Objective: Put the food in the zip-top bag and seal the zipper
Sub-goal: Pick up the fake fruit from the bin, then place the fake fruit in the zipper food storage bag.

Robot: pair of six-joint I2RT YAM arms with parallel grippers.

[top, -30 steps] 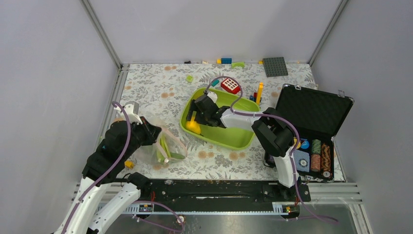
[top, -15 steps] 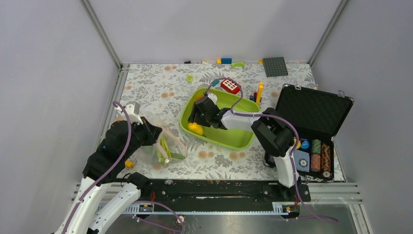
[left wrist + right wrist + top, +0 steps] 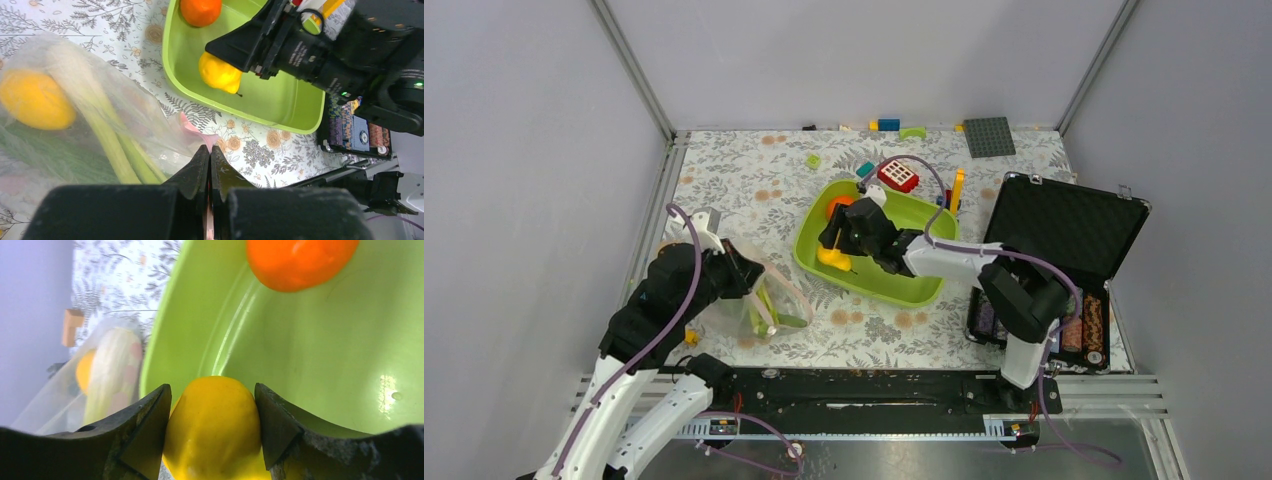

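Note:
The clear zip-top bag (image 3: 759, 300) lies at the near left with a yellow fruit (image 3: 36, 100), the leek (image 3: 107, 137) and green cucumber inside. My left gripper (image 3: 746, 270) is shut on the pinkish zipper edge (image 3: 200, 134) of the bag's mouth. My right gripper (image 3: 832, 250) is shut on the second yellow fruit (image 3: 215, 425), holding it over the left end of the lime-green tray (image 3: 904, 285). That fruit also shows in the left wrist view (image 3: 219, 73). The orange-red fruit (image 3: 838, 207) rests in the tray's far corner.
An open black case (image 3: 1064, 225) with poker chips stands at the right. A red-and-white block (image 3: 897, 176), a yellow stick (image 3: 957, 190), loose bricks and a grey baseplate (image 3: 989, 136) lie behind the tray. A small orange block (image 3: 689, 337) sits by the bag.
My right gripper closed on the yellow fruit and lifted it slightly away from the tray's left rim; the right arm's elbow swung right. The orange fruit is now uncovered. The left arm held still.

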